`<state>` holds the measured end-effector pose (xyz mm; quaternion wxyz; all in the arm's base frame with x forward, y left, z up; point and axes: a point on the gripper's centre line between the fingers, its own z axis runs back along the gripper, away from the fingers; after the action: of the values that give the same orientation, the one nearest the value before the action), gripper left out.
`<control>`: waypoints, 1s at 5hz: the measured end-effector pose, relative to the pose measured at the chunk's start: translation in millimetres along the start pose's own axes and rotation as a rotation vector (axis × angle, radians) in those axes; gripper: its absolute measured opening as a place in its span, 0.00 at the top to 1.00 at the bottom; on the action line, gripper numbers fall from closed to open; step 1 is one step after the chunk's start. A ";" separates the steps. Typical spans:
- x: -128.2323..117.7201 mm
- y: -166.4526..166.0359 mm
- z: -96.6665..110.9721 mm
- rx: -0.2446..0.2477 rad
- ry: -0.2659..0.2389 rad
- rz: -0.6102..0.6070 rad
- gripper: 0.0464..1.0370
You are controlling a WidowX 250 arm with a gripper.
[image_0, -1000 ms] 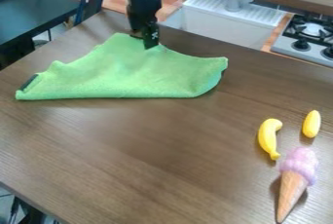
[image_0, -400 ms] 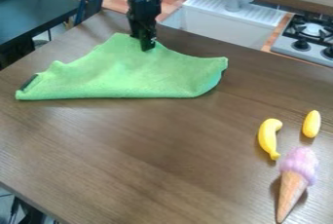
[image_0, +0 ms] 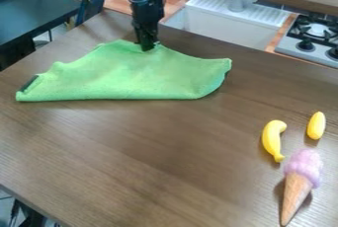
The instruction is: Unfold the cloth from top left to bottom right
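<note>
Camera view: the green cloth [image_0: 129,75] looks folded, so opening it is left; I can't tell if the pincer [image_0: 147,47] grips it.

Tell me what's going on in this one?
A black robot arm has its gripper down at the far edge of a green cloth, which lies folded over on a wooden table. The job is to unfold it, and that is not done yet. Off to the right, apart from the cloth, lie a toy banana, a smaller yellow piece and a toy ice cream cone.
</note>
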<state>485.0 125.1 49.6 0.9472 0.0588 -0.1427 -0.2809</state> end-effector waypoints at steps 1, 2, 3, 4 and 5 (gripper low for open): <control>0.0 -7.0 3.0 -0.032 -0.015 -0.005 0.98; -4.6 -9.3 17.1 -0.048 -0.036 0.003 0.99; -10.5 -13.0 31.9 -0.053 -0.064 0.004 1.00; -16.1 -20.2 42.4 -0.057 -0.086 0.003 1.00; -29.2 -38.1 46.5 -0.063 -0.075 -0.008 1.00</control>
<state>427.8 107.9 79.6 0.9415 0.0192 -0.1688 -0.2911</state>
